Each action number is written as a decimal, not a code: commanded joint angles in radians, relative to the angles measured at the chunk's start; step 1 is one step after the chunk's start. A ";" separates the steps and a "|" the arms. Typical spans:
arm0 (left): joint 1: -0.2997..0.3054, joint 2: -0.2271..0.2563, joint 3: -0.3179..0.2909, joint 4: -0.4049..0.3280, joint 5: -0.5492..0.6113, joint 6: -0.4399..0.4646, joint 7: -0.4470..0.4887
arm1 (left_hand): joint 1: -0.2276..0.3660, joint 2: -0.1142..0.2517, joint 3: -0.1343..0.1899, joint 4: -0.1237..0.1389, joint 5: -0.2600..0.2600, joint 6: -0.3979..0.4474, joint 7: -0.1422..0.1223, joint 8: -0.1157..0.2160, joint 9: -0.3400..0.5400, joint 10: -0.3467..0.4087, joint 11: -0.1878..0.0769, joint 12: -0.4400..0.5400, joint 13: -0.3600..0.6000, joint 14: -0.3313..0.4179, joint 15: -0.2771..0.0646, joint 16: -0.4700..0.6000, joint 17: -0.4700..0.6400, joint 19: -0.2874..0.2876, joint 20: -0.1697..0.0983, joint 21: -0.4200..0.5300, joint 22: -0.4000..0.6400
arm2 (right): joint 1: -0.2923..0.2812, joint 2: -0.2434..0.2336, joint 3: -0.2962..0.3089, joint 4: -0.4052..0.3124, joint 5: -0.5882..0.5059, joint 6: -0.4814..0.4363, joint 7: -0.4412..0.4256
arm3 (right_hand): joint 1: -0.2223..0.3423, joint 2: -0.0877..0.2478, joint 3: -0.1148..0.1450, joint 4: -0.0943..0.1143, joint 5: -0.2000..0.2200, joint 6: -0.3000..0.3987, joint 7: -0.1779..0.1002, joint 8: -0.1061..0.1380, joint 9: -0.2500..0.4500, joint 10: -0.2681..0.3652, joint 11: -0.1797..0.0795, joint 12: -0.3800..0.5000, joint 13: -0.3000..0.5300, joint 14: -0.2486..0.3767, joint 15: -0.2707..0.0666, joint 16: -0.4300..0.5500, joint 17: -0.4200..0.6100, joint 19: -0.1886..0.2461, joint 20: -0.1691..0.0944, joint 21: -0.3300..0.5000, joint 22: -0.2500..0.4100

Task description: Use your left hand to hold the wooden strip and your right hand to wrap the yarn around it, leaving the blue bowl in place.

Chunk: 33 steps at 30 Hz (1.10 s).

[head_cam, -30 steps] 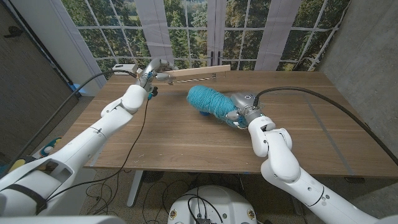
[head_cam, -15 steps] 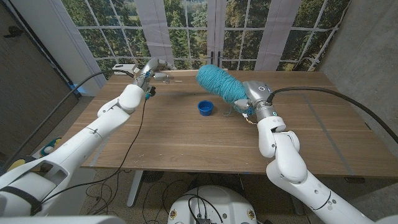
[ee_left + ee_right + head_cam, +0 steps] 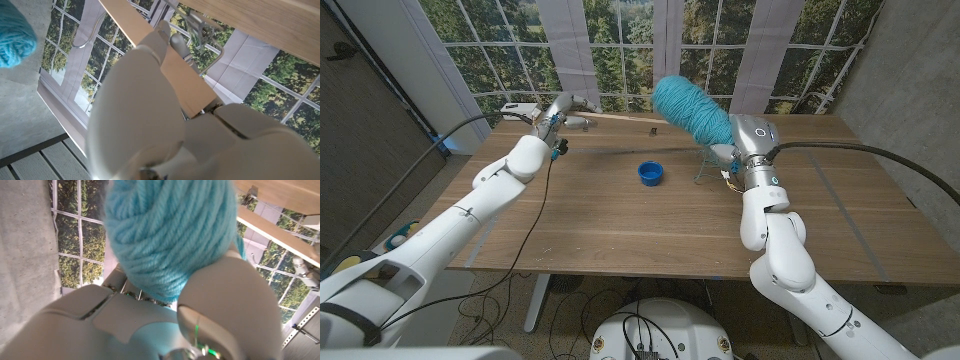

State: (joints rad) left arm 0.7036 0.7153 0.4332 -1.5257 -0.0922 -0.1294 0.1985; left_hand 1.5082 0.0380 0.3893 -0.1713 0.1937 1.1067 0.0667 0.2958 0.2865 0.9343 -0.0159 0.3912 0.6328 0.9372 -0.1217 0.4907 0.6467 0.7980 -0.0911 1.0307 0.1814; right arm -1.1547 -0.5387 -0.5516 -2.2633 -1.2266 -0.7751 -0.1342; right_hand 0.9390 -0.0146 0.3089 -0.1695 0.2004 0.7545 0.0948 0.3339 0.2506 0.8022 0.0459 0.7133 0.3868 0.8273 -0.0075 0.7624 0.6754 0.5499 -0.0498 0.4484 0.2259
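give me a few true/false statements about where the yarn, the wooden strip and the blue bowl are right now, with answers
1. The right hand holds the yarn ball lifted above the table. True.
2. The blue bowl is in the left hand. False: it sits on the table by itself, between the two arms.
3. The left hand grips the wooden strip at the far side of the table. True.
4. The yarn ball lies inside the blue bowl. False: it is up in the right hand, apart from the bowl.
5. The yarn is red. False: it is turquoise blue.
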 commanded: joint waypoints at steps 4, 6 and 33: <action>0.019 -0.003 -0.040 0.019 -0.166 -0.068 -0.120 | 0.059 0.061 0.026 0.016 0.005 0.041 0.045 -0.001 0.002 0.011 0.003 -0.008 0.003 0.018 -0.003 0.007 0.008 -0.007 -0.108 0.005 0.002 | 0.065 0.011 0.023 0.054 0.092 -0.018 -0.111 | 0.203 0.208 0.094 0.101 0.005 0.165 -0.155 0.003 0.008 0.145 -0.148 0.016 0.073 0.096 -0.211 0.005 0.017 0.001 -0.020 0.012 0.006; 0.020 -0.005 -0.047 0.021 -0.203 -0.064 -0.146 | 0.059 0.061 0.026 0.016 0.005 0.040 0.045 -0.001 0.004 0.010 0.004 -0.009 0.005 0.021 -0.004 0.008 0.008 -0.007 -0.107 0.006 0.002 | 0.078 0.007 0.023 0.058 0.108 -0.017 -0.115 | 0.204 0.208 0.094 0.102 0.006 0.166 -0.155 0.002 0.009 0.144 -0.148 0.019 0.078 0.096 -0.211 0.004 0.021 0.001 -0.020 0.015 0.006; 0.035 0.079 -0.094 -0.100 -0.438 0.150 -0.274 | 0.106 0.011 0.045 -0.003 -0.018 0.093 0.091 -0.021 -0.025 0.088 0.052 -0.050 -0.055 0.112 0.037 -0.017 -0.053 0.044 -0.091 0.072 0.000 | 0.267 -0.045 -0.055 0.111 0.120 -0.022 -0.074 | 0.207 0.203 0.094 0.114 0.009 0.174 -0.168 -0.005 0.021 0.125 -0.157 0.050 0.124 0.086 -0.213 -0.017 0.054 -0.011 -0.030 0.037 0.009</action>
State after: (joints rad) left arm 0.7317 0.7550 0.3611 -1.5755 -0.4465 -0.0401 -0.0260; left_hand 1.5574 0.0047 0.4117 -0.1929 0.1764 1.1526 0.1201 0.2805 0.2634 1.0118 0.0358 0.3438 0.5802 1.0035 -0.0554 0.4749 0.5948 0.8383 -0.1053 1.1000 0.1789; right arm -0.9593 -0.5704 -0.5748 -2.1737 -1.1049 -0.8026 -0.2355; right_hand 0.9435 -0.0191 0.3006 -0.1612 0.2041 0.7612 0.0908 0.3311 0.2689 0.7889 0.0327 0.7553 0.3868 0.8339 -0.0184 0.7480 0.7245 0.5410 -0.0517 0.4799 0.2302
